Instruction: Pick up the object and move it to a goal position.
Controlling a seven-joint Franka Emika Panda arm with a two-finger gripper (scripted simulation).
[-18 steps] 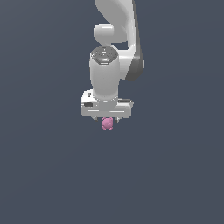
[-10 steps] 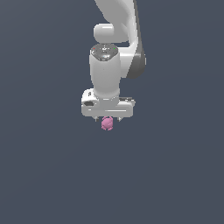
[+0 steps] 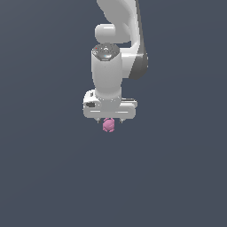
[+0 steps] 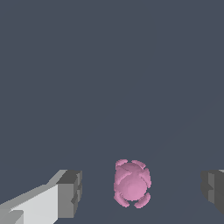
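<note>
The object [image 3: 108,125] is a small pink faceted lump with stubby nubs, lying on the dark grey surface. In the exterior view it shows just under the white gripper [image 3: 109,120], which hangs straight above it. In the wrist view the object [image 4: 131,183] sits between the two fingers [image 4: 70,194], with clear gaps on both sides. The gripper [image 4: 142,192] is open and touches nothing. The fingertips are mostly hidden by the hand in the exterior view.
The white Panda arm [image 3: 119,26] rises from the gripper to the top of the exterior view. The flat dark grey surface [image 3: 44,177] fills everything else in view.
The arm has risen slightly away from the pink object. The object has not moved.
</note>
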